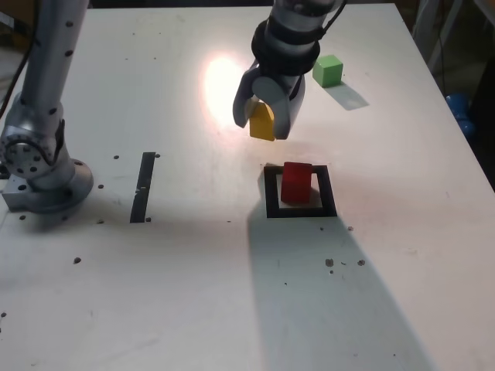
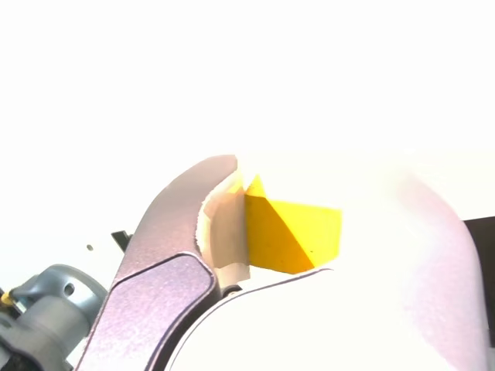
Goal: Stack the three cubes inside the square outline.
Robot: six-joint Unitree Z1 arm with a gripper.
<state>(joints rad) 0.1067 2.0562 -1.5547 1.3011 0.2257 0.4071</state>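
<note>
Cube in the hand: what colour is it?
Yellow cube, clearest in the wrist view, clamped in the hand.

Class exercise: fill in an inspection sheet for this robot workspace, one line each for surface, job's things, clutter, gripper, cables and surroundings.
Surface: white table, small dark specks, bright glare patch near the gripper.
Job's things: red cube inside the square outline; yellow cube held in the gripper; green cube alone on the table at the far side.
Clutter: straight black strip on the exterior view's left.
Gripper: gripper shut on the yellow cube, beyond the outline.
Cables: dark cable along the arm above the gripper.
Surroundings: arm base at the exterior view's left; blue object off the table's right edge.
</note>
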